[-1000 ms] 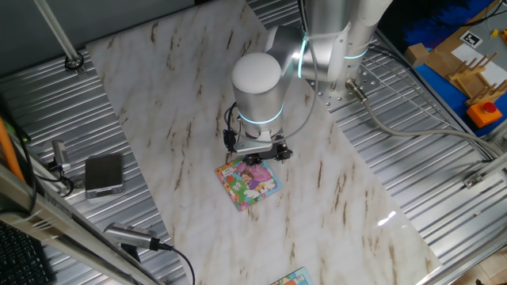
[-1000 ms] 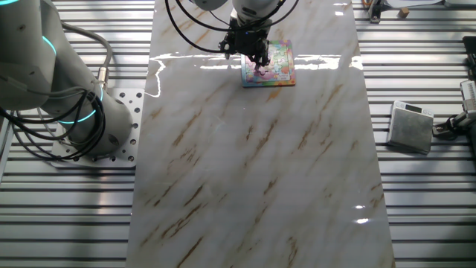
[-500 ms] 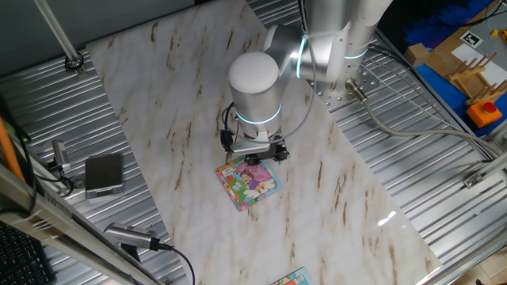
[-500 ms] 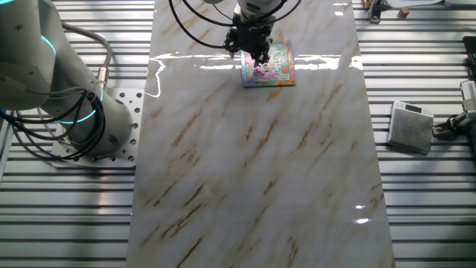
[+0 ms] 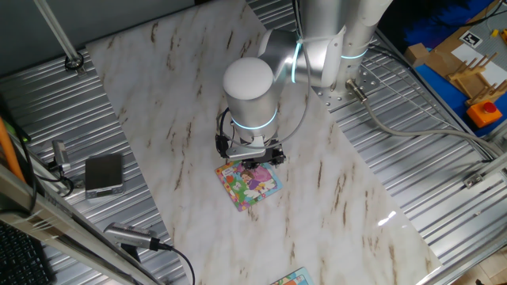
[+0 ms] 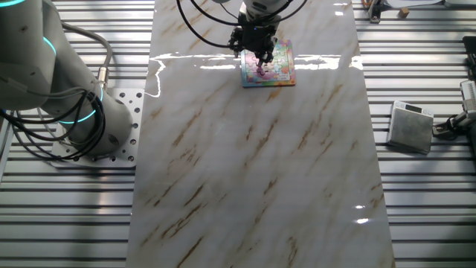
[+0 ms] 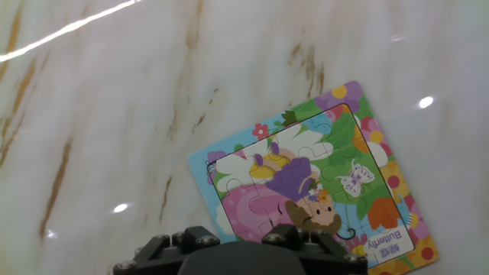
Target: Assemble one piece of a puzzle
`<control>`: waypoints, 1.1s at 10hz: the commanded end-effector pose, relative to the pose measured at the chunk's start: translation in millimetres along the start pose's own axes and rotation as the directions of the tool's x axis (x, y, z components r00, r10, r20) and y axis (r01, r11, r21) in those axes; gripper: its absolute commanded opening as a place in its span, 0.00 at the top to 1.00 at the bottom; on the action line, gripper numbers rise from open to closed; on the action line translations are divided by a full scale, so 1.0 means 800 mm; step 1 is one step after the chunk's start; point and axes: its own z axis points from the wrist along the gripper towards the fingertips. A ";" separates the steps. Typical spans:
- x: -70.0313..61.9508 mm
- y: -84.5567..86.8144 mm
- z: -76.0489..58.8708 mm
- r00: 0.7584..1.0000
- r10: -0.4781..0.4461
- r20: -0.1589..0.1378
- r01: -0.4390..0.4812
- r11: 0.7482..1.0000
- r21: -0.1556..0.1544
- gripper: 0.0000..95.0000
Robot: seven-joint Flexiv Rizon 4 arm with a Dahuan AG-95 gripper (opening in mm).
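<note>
The puzzle (image 5: 249, 184) is a small square cartoon board lying flat on the marble slab. In the hand view the puzzle (image 7: 313, 183) shows pink figures and a butterfly inside a green, yellow and blue border. My gripper (image 5: 253, 161) hangs low over the board's far edge, and from the other side the gripper (image 6: 258, 61) covers the upper left of the puzzle (image 6: 269, 67). Only the gripper's black housing (image 7: 237, 256) shows in the hand view, so its fingers are hidden. I cannot pick out the piece as a separate thing.
A grey box (image 5: 104, 174) sits on the ribbed metal beside the slab, with cables near it. A sliver of another board (image 5: 293, 278) lies at the slab's near end. The arm's base (image 6: 71, 82) stands left of the slab. Boxes and an orange part (image 5: 483, 111) are far right.
The arm has shifted a little sideways over the puzzle's edge, carrying the gripper with it. The puzzle has not moved.
</note>
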 end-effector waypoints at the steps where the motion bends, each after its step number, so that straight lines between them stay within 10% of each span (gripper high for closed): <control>1: -0.001 0.000 0.000 1.000 -0.002 -0.001 0.002 1.000 -0.002 0.40; 11: -0.005 -0.010 0.008 1.000 -0.013 -0.007 0.013 1.000 0.006 0.40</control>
